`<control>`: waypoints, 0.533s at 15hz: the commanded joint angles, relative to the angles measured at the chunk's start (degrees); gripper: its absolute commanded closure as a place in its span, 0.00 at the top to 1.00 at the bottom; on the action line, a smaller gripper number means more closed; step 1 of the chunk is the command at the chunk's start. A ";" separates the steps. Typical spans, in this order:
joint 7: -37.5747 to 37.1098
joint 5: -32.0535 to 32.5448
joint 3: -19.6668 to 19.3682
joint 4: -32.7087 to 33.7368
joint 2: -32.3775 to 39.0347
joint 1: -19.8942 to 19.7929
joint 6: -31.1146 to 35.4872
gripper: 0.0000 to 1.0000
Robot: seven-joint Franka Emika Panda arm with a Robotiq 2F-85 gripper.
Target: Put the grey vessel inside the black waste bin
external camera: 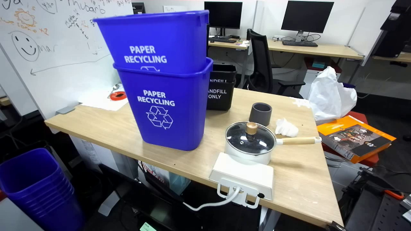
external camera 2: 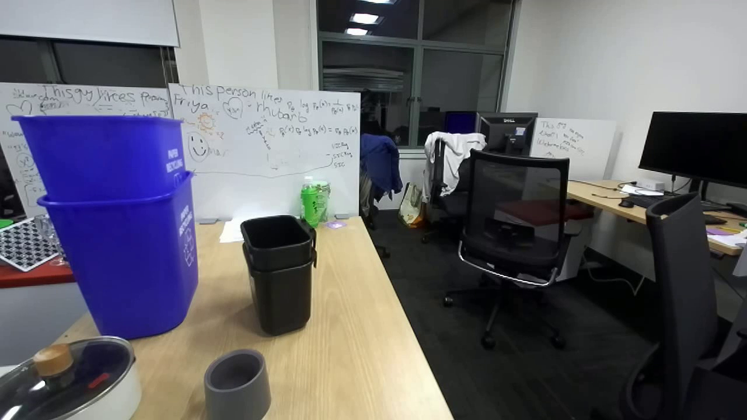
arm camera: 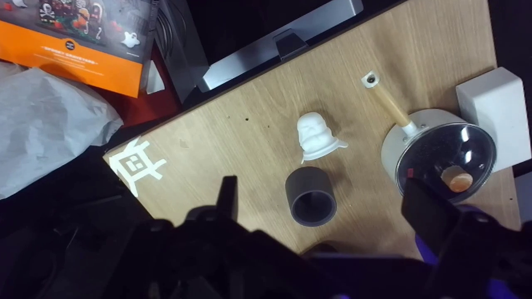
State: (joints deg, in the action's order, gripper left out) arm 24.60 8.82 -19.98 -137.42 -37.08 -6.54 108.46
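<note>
In my wrist view, I have the gripper [arm camera: 321, 193] with its 2 dark jaws wide apart, and I see the grey vessel [arm camera: 308, 182] in the gap between them, farther down. It is a matte cylinder with a smooth, thick wall, upright on the pale, grained wood of the table [external camera: 301, 186]. The black waste bin [external camera 2: 283, 303] stands apart from it: 2 nested rectangular shells with rounded corners, and in an exterior view I read white letters [external camera: 216, 91] on the side. Just beside the vessel lies a white piece [arm camera: 314, 135] with rounded folds; I cannot tell its material. Near them is a round white pan [external camera: 261, 158] with a glass lid [external camera: 239, 144], a wooden knob [external camera: 251, 127] and a straight wooden handle [external camera: 297, 141]. The 2 blue bins [external camera: 173, 128], also nested, become narrow to the base.
</note>
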 commanded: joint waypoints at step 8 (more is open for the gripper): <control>5.24 -6.50 -1.76 -4.54 2.04 -0.06 3.56 1.00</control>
State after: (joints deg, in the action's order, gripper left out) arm 29.40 2.86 -22.48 -142.06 -35.27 -5.74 112.12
